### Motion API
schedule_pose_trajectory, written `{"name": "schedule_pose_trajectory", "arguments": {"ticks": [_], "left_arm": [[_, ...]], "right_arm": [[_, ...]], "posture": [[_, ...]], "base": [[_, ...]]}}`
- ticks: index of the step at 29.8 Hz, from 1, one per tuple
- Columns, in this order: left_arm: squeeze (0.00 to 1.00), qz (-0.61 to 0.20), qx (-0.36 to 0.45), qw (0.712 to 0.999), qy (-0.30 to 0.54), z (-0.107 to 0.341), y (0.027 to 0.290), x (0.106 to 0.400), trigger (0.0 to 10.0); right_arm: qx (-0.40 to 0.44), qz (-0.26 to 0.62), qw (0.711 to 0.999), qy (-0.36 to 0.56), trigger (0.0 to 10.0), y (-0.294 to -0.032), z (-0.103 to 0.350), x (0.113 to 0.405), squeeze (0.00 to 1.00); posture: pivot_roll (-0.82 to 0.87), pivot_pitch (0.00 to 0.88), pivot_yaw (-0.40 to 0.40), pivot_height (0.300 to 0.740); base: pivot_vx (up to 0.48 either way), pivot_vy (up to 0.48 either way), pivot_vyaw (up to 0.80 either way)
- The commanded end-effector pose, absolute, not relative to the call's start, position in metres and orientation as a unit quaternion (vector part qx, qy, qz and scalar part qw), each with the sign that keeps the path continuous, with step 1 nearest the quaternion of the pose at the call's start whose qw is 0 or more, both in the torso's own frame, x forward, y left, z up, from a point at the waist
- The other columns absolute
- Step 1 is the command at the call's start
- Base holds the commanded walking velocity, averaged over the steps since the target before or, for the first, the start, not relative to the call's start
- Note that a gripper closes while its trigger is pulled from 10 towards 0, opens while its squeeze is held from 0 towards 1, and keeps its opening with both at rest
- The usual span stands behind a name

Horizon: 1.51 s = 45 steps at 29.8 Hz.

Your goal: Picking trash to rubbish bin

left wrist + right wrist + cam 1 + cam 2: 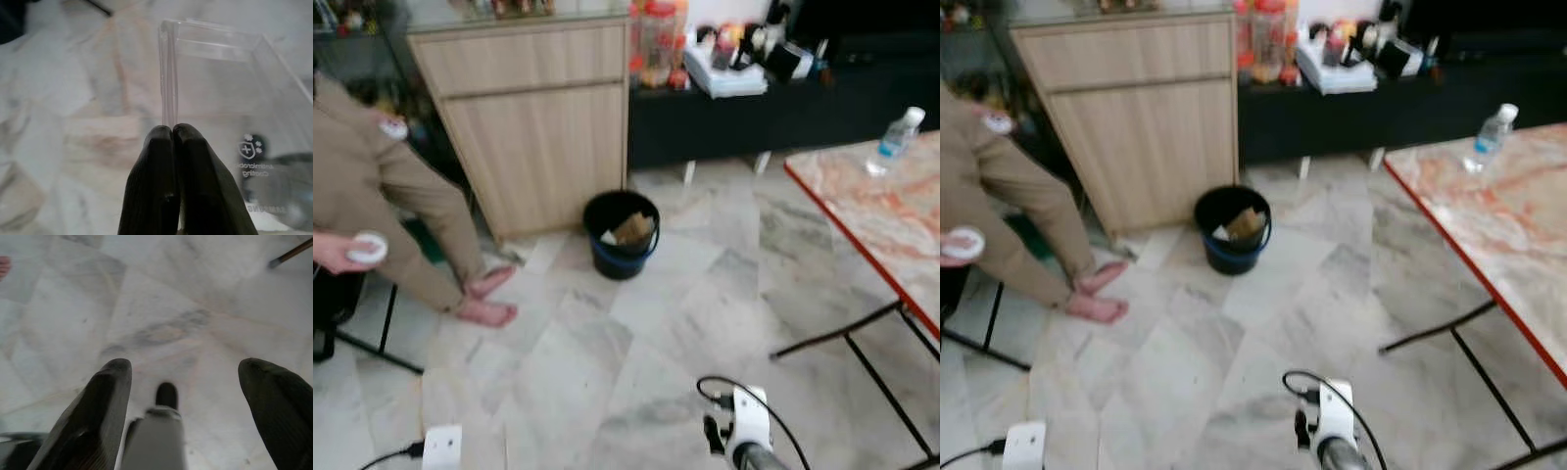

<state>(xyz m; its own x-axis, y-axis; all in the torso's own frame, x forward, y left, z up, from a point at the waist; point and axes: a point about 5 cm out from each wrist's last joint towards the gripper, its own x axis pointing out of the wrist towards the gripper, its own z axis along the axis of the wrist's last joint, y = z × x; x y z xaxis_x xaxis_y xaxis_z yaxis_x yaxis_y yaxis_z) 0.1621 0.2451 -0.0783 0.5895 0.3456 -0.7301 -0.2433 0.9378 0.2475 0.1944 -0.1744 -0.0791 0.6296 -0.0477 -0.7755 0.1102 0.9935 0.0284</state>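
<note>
A black rubbish bin [622, 235] stands on the marble floor in front of a wooden cabinet, with cardboard and paper scraps inside it. In the left wrist view my left gripper [172, 129] is shut on the edge of a clear plastic package [220, 83] that carries a printed label. It hangs over the floor. My right gripper [186, 364] is open with nothing between its fingers, pointing down at bare floor. Both wrists sit low at the near edge of the eye views, well short of the bin.
A person in beige [372, 186] sits at the left, bare feet on the floor, holding a small white object. A wooden cabinet [538, 127] is behind the bin. A marble-topped table [881, 215] with a water bottle [896, 139] stands at the right.
</note>
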Motion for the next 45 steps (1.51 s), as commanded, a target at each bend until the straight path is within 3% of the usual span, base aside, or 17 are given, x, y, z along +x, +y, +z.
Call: {"name": "schedule_pose_trajectory", "arguments": {"ticks": [1,6,45], "left_arm": [[0.0,0.166,0.067,0.884,0.433,-0.081,0.249,0.155,10.0],[0.0,0.171,0.063,0.883,0.432,-0.081,0.248,0.155,10.0],[0.0,0.175,0.059,0.882,0.435,-0.082,0.247,0.154,10.0]], "right_arm": [[0.033,-0.044,0.902,0.427,10.0,-0.174,-0.079,0.196,0.0],[0.02,-0.041,0.903,0.428,10.0,-0.175,-0.079,0.194,0.0],[0.005,-0.012,0.904,0.427,10.0,-0.164,-0.079,0.197,0.0]], "posture": [[0.12,0.136,-0.014,0.74],[0.12,0.151,-0.02,0.74],[0.13,0.172,-0.027,0.74]], "base": [[0.386,0.0,0.0],[0.385,0.0,0.8],[0.387,0.0,-0.08]]}}
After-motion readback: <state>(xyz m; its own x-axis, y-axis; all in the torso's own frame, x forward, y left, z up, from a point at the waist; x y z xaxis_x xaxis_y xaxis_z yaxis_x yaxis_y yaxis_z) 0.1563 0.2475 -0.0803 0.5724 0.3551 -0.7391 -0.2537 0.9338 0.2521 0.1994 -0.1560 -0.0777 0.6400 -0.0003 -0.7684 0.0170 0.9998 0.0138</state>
